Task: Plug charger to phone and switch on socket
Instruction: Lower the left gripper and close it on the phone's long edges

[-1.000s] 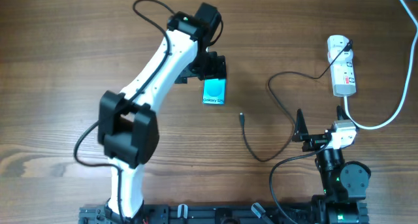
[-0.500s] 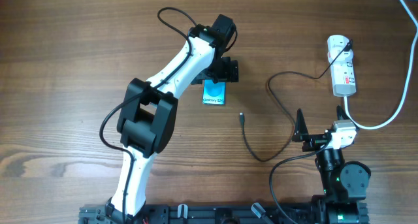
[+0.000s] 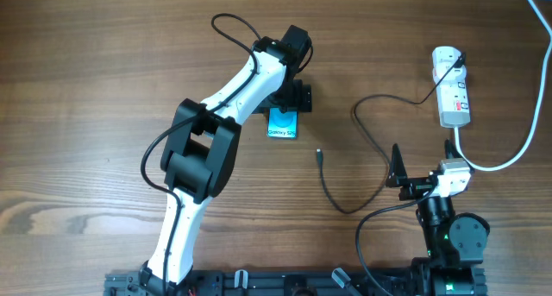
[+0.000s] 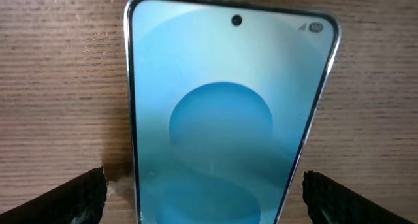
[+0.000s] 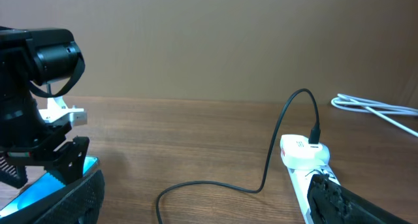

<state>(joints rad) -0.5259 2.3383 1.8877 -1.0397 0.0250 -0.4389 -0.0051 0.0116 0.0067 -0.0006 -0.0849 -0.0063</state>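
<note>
The phone [image 3: 283,122] lies screen-up on the surface [image 3: 78,89], with the charger tip [image 3: 318,155] nearby but apart from it. To pin the phone well, I'd centre the spread left gripper [image 4: 208,199] over both long edges and close evenly, leaving the port end free. That arm reaches far forward, wrist pointing down.

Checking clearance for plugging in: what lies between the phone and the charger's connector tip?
Nothing but bare table separates the phone from the charger's connector tip; the overhead view shows this.
</note>
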